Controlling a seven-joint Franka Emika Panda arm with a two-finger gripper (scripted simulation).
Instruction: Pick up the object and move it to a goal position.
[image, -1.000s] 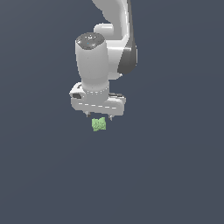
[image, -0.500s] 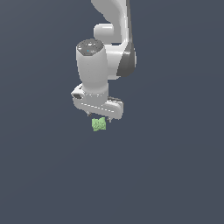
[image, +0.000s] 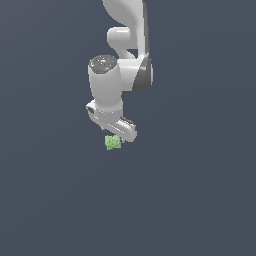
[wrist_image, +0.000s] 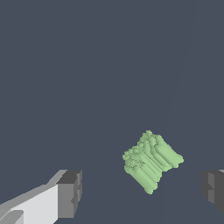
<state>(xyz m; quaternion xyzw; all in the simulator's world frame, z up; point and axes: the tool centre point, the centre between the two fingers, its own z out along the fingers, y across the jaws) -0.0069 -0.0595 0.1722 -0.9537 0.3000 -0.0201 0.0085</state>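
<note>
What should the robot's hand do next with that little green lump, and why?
Probably lower a little further, then close. In the wrist view the hand is open, its two fingers spread wide on either side of the green lump and touching nothing. The lump lies between them but slightly ahead of the fingertips, so a short descent should bring it fully between the pads before squeezing.

The floor (image: 200, 200) is flat, plain and dark grey. One small green lumpy object (wrist_image: 151, 161) lies on it, between the pincer's (wrist_image: 142, 192) two fingers.
</note>
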